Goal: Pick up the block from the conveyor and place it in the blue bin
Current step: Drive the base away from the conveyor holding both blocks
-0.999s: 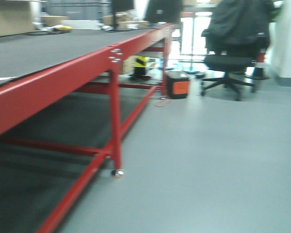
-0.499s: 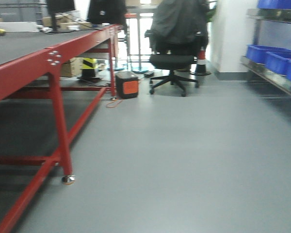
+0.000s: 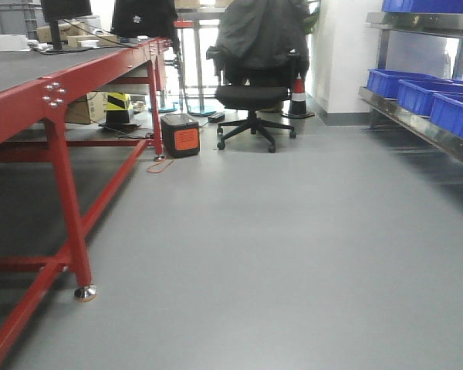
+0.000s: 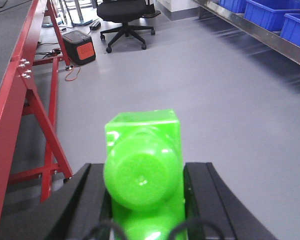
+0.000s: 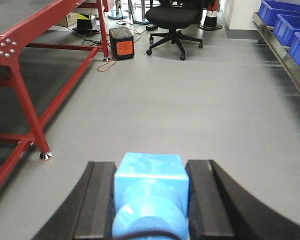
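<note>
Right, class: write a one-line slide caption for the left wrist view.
Left gripper clamps a green block over grey floor, red-framed conveyor on its left, blue bins far right.

The left claw (image 4: 142,167) shows two matte black fingers (image 4: 82,200). Each has a flat inner slab and, outside it, a wider rib whose outer edge sweeps away in a smooth curve toward the claw's base. A shallow groove runs between slab and rib. The surfaces look like plain, slightly glossy plastic. Thin black cables (image 4: 104,231) loop across just above the claw's base, one on each side. The right claw (image 5: 150,167) is built the same way, with black prongs (image 5: 97,200) that have straight inner slabs and flared, curved outer ribs. A single thin black cable (image 5: 140,235) arcs across near its base.
</note>
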You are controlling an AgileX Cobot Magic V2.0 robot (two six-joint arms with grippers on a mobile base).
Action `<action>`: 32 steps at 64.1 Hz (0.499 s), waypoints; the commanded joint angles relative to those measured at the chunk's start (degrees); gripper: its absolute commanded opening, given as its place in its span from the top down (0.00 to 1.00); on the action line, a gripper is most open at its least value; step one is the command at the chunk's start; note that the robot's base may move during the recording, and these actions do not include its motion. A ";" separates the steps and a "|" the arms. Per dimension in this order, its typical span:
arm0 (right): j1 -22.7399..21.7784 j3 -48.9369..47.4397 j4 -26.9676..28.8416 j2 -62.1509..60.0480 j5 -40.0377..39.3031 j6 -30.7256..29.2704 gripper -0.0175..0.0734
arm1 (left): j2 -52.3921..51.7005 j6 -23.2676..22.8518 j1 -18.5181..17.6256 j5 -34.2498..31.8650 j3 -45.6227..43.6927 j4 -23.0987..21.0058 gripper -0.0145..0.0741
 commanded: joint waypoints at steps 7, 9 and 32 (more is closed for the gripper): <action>0.07 -0.43 -0.70 -0.15 -0.88 -0.12 0.99 | -0.15 -0.49 -0.36 -1.19 0.07 -0.35 0.96; 0.07 -0.43 -0.70 -0.15 -0.88 -0.12 0.99 | -0.15 -0.49 -0.36 -1.19 0.07 -0.35 0.96; 0.07 -0.43 -0.70 -0.15 -0.88 -0.12 0.99 | -0.15 -0.49 -0.36 -1.19 0.07 -0.35 0.96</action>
